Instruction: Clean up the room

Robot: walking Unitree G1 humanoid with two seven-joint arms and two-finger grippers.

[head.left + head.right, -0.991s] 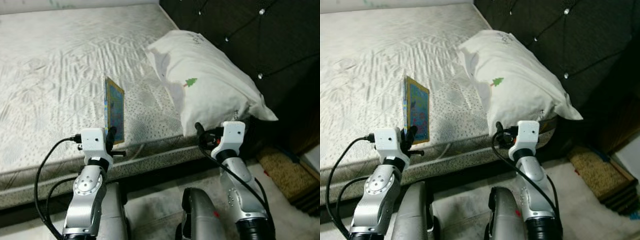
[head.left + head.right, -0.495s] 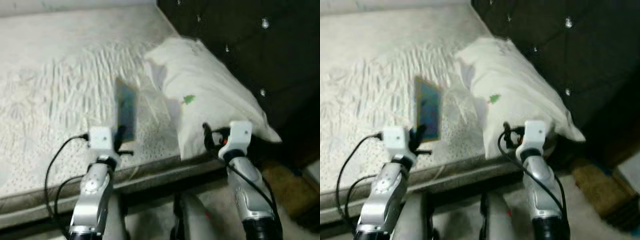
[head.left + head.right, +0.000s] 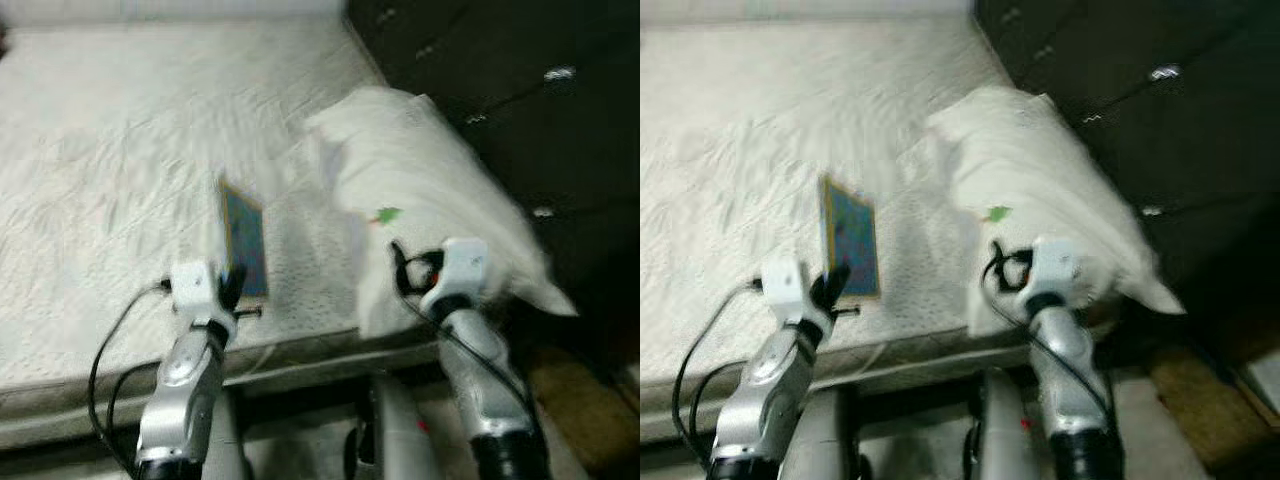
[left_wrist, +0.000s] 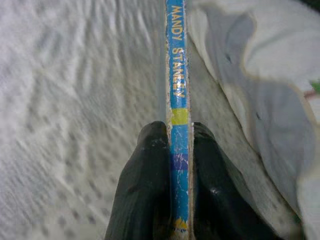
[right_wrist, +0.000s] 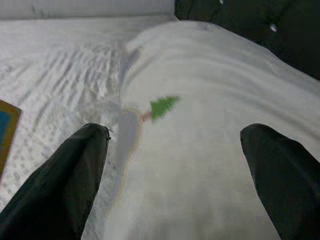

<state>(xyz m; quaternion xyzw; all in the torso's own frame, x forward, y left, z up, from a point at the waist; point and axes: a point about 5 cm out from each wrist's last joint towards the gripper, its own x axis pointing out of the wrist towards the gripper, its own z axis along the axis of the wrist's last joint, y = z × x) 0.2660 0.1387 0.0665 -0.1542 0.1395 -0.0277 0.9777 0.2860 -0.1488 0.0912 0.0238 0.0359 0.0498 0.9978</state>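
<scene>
Swinging slightly between frames, the head camera now shows the bed (image 3: 120,140) and pillow (image 3: 430,190) shifted and blurred by the robot's own motion, while the thin picture book (image 3: 243,238) sits in much the same place relative to the left arm as it did a second ago, upright above the near edge of the mattress. The left tool (image 4: 177,150) is clamped on the book's lower spine, its two black fingers (image 4: 150,170) pressed flat against either cover, the blue spine with yellow lettering standing up between them in the left wrist view. The right tool (image 5: 175,155) is spread wide and holds nothing, hovering just before the white pillow with its small green tree print (image 5: 162,106), which lies at the right of the bed against the dark tufted headboard (image 3: 520,90). Judged from this, the tidying is at an early stage: one stray item is picked up and off the sheet, but it is not yet put away, and no shelf or bin for it can be seen. A brownish mat (image 3: 1200,390) lies on the floor at the near right, too blurred to tell more.
</scene>
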